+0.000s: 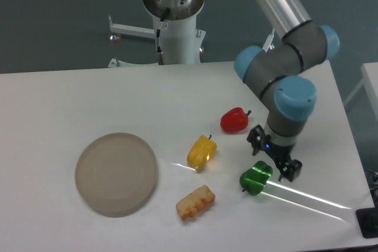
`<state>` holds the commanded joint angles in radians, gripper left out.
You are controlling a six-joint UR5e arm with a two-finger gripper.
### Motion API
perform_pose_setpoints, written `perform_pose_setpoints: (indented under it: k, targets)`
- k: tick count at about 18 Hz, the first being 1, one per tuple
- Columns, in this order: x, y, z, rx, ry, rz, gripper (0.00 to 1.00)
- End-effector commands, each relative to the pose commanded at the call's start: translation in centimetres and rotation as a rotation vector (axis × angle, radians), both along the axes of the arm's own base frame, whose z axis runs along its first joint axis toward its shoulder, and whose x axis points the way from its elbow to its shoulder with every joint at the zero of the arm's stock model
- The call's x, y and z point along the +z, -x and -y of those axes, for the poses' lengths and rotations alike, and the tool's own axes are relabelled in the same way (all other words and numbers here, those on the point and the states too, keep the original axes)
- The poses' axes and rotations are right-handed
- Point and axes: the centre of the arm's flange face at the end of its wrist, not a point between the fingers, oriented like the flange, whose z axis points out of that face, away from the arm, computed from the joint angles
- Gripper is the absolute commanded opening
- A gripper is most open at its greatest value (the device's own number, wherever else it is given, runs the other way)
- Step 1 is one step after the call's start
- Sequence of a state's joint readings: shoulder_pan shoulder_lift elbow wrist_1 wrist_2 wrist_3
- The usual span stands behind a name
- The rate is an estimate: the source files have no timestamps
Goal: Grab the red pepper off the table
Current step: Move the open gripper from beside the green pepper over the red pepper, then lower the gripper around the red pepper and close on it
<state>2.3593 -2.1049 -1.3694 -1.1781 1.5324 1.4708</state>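
The table (71,98) carries everything, and most of it lies to the picture's left of the claw (275,156). The round beige plate (116,173) is farthest, well apart from the claw, out of the way of any reach. The claw hangs low over the table's right side, fingers spread and gripping nothing; it looks positioned for a descent, not yet aligned with its target. The green pepper (256,179) lies just beside it, nearly under one fingertip, which could invite a wrong grasp. The red pepper (234,120) rests on the table near the claw, up and to the picture's left. The yellow pepper (201,151) and an orange toy (195,201) lie farther left.
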Motion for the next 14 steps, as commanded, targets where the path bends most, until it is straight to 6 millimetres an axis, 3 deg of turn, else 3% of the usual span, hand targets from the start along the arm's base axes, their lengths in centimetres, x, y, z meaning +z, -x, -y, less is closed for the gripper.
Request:
perform_pose_setpoints:
  k: [2,8,14]
  targets:
    - [0.2,-1.0,0.8,-0.039,0.018,-0.006,1.0]
    - [-0.3,-6.6,3.0,-0.206,0.095,-0.024,1.0]
    - [-1.7,-8.2,4.9,-0.304,0.15,-0.02,1.0]
